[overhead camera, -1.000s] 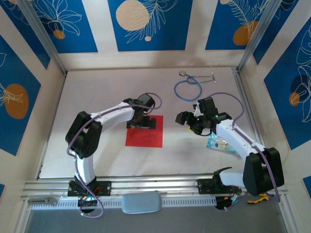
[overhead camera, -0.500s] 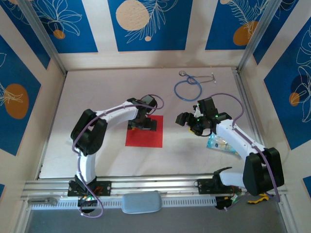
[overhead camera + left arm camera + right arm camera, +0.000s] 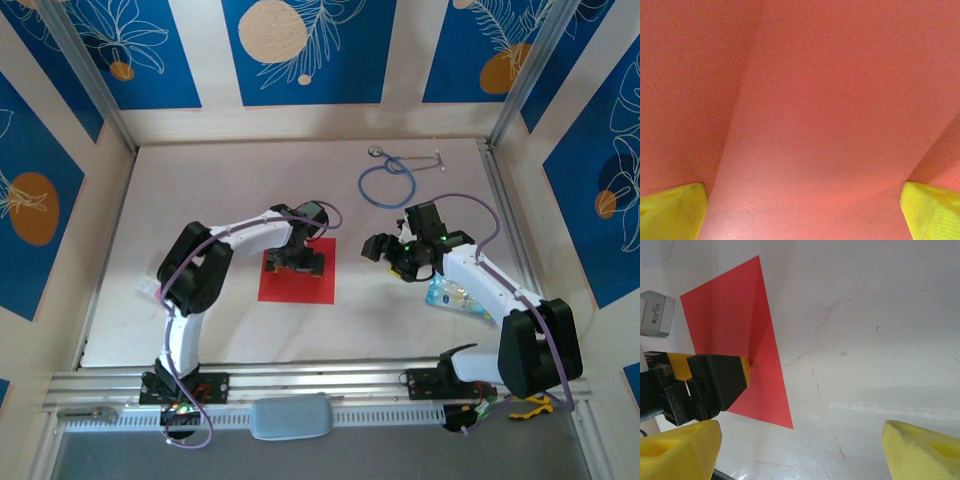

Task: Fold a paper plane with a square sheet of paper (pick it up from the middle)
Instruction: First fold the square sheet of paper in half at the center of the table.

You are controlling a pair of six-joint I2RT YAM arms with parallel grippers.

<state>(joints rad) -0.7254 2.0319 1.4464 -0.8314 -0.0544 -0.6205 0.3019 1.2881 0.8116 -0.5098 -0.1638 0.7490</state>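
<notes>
The square sheet of paper (image 3: 300, 288) is thin, smooth and bright red, and it lies flat on the white table (image 3: 200, 190). The left end effector (image 3: 297, 262) has slid from the sheet's far edge toward its middle, and its yellow fingertips (image 3: 670, 212) sit wide apart on the red paper. The right end effector (image 3: 800, 452) hangs open just right of the sheet, where it was before.

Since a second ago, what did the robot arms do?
The left gripper slid a little toward the bases over the square sheet of paper, its elbow swinging right. Its jaws are open and nothing is grabbed. The right gripper, the paper and the blue stethoscope stayed put.
</notes>
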